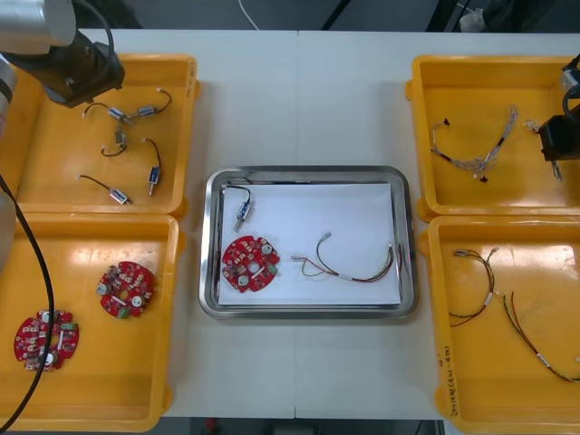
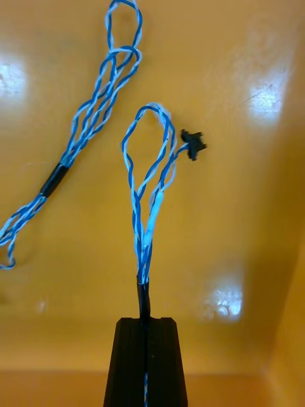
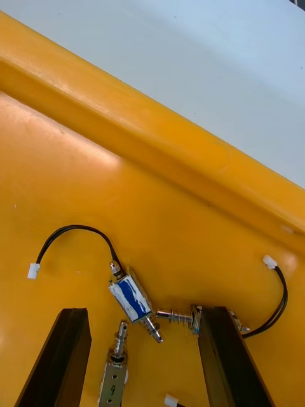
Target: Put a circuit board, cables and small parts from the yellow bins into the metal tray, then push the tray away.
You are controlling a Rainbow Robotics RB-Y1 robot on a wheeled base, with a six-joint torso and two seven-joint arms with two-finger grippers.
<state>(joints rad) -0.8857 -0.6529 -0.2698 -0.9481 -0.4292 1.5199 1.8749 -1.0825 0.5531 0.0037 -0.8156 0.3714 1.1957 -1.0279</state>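
Right hand point(image 2: 145, 320) clamps blue-white cable point(image 2: 143, 210) in yellow bin point(image 2: 241, 210); left hand point(image 3: 141, 311) open (fingers apart) above small metal parts point(image 3: 131, 297).

The right gripper point(image 2: 145, 321) is seen with its black fingers pressed together on a twisted blue and white cable point(image 2: 152, 191), which is pinched at its black sleeve point(image 2: 144, 296) just at the fingertips. Beyond the jaws the cable is spread into a narrow loop, and a small black connector point(image 2: 193, 145) is carried on a strand beside that loop. A second blue and white cable point(image 2: 95, 108) is laid farther off, to one side of the jaws, on the floor of the yellow bin point(image 2: 241, 210).
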